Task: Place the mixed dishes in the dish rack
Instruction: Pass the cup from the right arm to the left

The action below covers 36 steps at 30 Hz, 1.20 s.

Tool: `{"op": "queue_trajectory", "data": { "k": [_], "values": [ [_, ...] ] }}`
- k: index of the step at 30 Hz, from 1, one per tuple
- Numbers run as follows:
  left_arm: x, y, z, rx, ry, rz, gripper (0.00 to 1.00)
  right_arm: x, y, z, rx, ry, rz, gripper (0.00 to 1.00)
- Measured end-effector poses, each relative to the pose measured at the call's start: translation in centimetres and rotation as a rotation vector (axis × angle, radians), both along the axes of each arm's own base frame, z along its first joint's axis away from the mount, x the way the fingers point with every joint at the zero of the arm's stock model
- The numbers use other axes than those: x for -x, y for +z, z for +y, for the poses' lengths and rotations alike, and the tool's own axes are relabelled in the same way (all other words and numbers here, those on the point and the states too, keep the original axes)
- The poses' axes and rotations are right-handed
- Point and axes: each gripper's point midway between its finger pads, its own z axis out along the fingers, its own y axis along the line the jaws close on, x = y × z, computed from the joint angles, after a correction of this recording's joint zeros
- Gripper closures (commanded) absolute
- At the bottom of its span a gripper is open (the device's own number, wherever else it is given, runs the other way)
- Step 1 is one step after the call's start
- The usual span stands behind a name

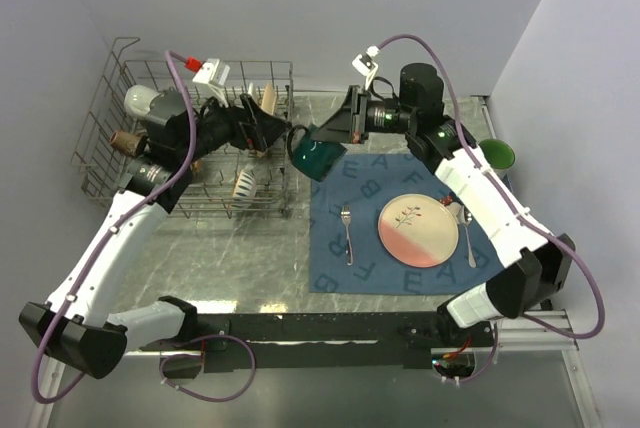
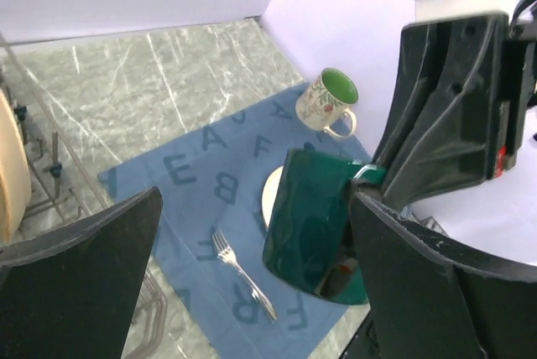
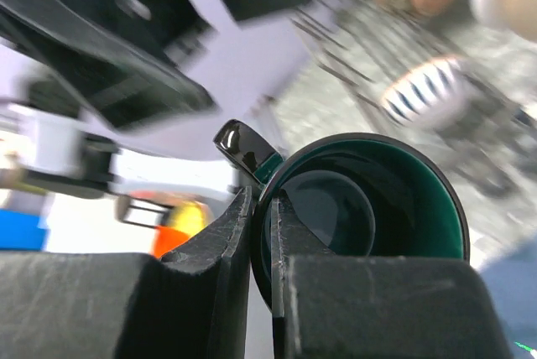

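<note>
- We see the right hand [image 3: 262,208] pinching the thin wall of a shiny dark green mug [image 3: 369,208]. One black finger is outside the rim and one is inside, and they are almost shut on it.
- The dark green mug is round and smooth, with a glossy curved handle. It hangs in the air, tipped over, just beside the right end of the rack and above the far left corner of the mat.
- The left hand [image 1: 258,128] is spread as wide as it goes and has nothing in it. In the left wrist view its flat black fingers [image 2: 80,292] sit on both sides of the mug. We cannot tell if one touches it.
- The big grey wire dish rack [image 1: 110,98] stands at the far left of the surface. It has thin upright tines and tall wire sides.
- Inside the rack are a small striped bowl [image 1: 245,185], a tan plate on its edge [image 1: 268,100] and a brown piece [image 1: 125,140] we cannot make out.
- The surface [image 1: 240,258] looks like grey-green stone with pale veins.
- A soft blue mat with letters [image 1: 330,258] lies flat on it.
- On the mat sits a round pink-and-cream plate [image 1: 418,231] with a little twig drawn on it. A metal fork [image 1: 347,233] lies to its left and a metal spoon [image 1: 468,238] to its right.
- A cream flowered mug with a green inside [image 2: 329,101] stands upright by the mat's far right corner.
</note>
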Motion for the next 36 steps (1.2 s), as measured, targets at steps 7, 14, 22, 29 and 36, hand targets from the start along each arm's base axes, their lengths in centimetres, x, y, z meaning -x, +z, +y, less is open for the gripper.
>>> {"op": "queue_trajectory", "data": {
  "k": [7, 14, 22, 29, 36],
  "values": [
    [-1.3, 0.4, 1.3, -0.007, 0.087, -0.046, 0.01, -2.1, 2.7, 1.2, -0.215, 0.084, 0.192, 1.00],
    [-1.5, 2.7, 2.5, -0.016, 0.156, -0.112, 0.01, -3.4, 4.0, 2.0, -0.322, 0.183, 0.366, 1.00],
    [0.1, 9.7, 2.7, 0.127, 0.148, -0.192, 0.07, -4.1, 4.6, 2.2, -0.414, 0.228, 0.466, 1.00],
    [-0.4, 7.8, 0.9, 0.152, 0.072, -0.086, 0.28, -4.2, 4.8, 2.2, -0.427, 0.222, 0.470, 1.00],
    [-0.6, 4.1, -0.3, 0.167, 0.028, 0.052, 0.36, -4.6, 4.7, 2.3, -0.434, 0.211, 0.469, 1.00]
  ]
}}
